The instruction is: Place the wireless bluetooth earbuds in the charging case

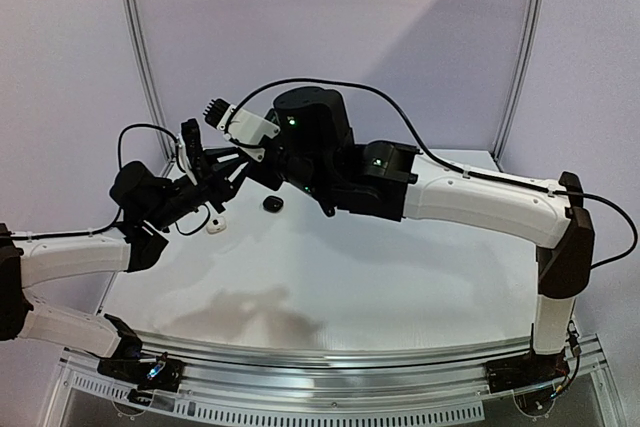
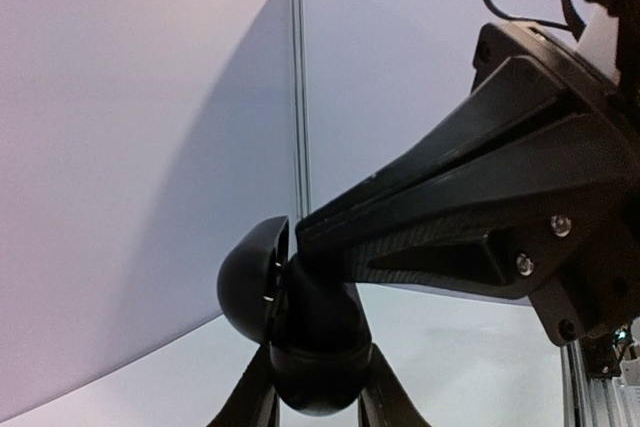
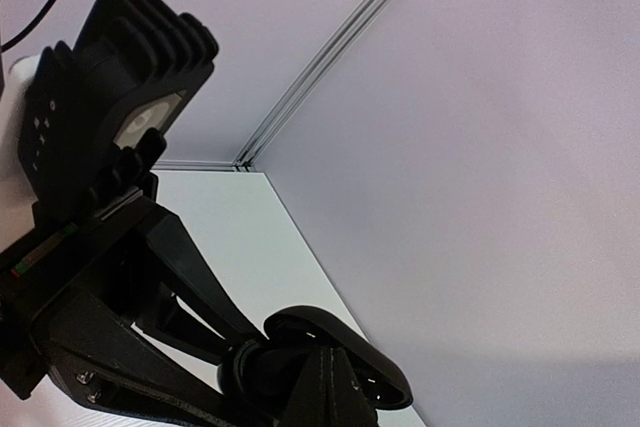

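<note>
L gripper (image 2: pixel 318 392) clamped on open black case (image 2: pixel 250 287), R gripper (image 2: pixel 303 235) shut, tips at case

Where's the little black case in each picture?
Top view: left of centre, hidden where the left claw and right claw meet.
Left wrist: the black case sits bottom centre, open, gripped by the left claw.
Right wrist: bottom centre, open.
Shared landmark: the white table below.
</note>
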Controlling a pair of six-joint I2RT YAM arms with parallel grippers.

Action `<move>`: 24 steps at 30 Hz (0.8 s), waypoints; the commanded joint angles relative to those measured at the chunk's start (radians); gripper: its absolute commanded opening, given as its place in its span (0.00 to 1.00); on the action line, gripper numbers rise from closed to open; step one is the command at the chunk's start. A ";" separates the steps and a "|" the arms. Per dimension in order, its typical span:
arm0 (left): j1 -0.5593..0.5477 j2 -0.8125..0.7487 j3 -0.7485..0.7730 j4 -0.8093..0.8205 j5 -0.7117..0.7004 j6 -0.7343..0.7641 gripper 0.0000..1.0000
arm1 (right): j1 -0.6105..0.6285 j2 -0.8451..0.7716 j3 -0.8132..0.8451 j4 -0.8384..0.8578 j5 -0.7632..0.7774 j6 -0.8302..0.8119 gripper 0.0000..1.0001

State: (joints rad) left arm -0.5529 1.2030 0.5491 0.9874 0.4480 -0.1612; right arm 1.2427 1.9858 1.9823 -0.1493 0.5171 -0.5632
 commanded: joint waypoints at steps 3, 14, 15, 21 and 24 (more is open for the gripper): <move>-0.018 0.001 0.014 0.048 -0.012 0.005 0.00 | -0.012 0.058 -0.006 -0.040 0.000 0.041 0.00; -0.019 0.003 0.016 0.056 -0.010 0.010 0.00 | -0.019 0.092 0.034 -0.069 0.012 0.088 0.00; -0.019 0.002 0.015 0.054 -0.012 0.009 0.00 | -0.019 0.091 0.031 -0.077 0.013 0.086 0.00; -0.019 0.001 0.017 0.063 -0.030 0.016 0.00 | -0.020 0.070 -0.005 -0.117 0.001 0.084 0.00; -0.019 0.001 0.016 0.063 -0.029 0.014 0.00 | -0.019 0.058 -0.022 -0.131 0.001 0.082 0.00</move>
State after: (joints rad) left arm -0.5533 1.2125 0.5488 0.9577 0.4110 -0.1577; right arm 1.2320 2.0266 2.0079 -0.1581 0.5369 -0.4942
